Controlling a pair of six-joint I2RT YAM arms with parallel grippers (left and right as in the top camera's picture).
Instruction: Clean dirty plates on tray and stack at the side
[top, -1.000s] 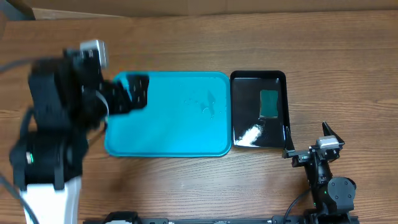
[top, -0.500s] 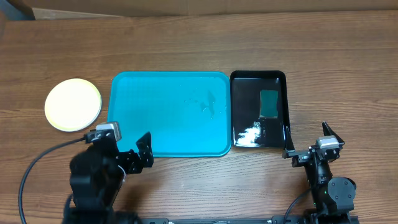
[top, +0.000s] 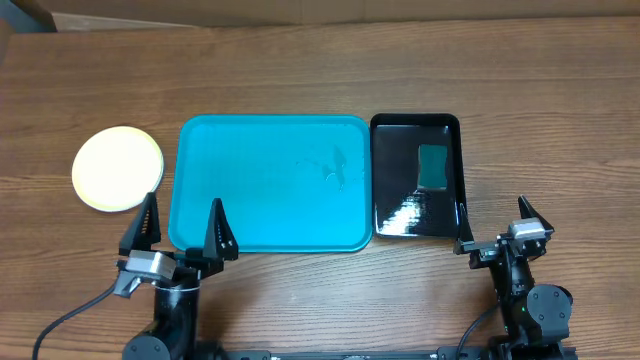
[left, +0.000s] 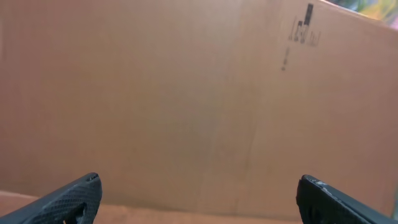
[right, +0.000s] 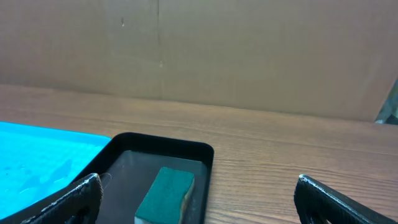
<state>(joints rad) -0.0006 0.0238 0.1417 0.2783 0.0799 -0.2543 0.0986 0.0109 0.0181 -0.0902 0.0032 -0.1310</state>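
Nearest you, your left tool (top: 180, 228) stands spread as wide as it goes with nothing in it. One fingertip sits over the near left corner of the tray (top: 270, 180) and the other over bare desk (top: 320, 70) just outside that corner. Your right tool (top: 497, 228) is spread equally wide and also has hold of nothing, off the near right corner of the black tray (top: 400, 150), with open desk on its right. The turquoise tray's floor shows only faint wet streaks right of middle. Its right rim runs just beside the black tray, where a green sponge (top: 432, 166) lies toward the far end. Left of the tray, close to its rim but apart, a cream-white plate (top: 118, 168) rests on the desk; you cannot tell whether others lie beneath it. Beyond, bare wood reaches a cardboard wall (right: 249, 50).
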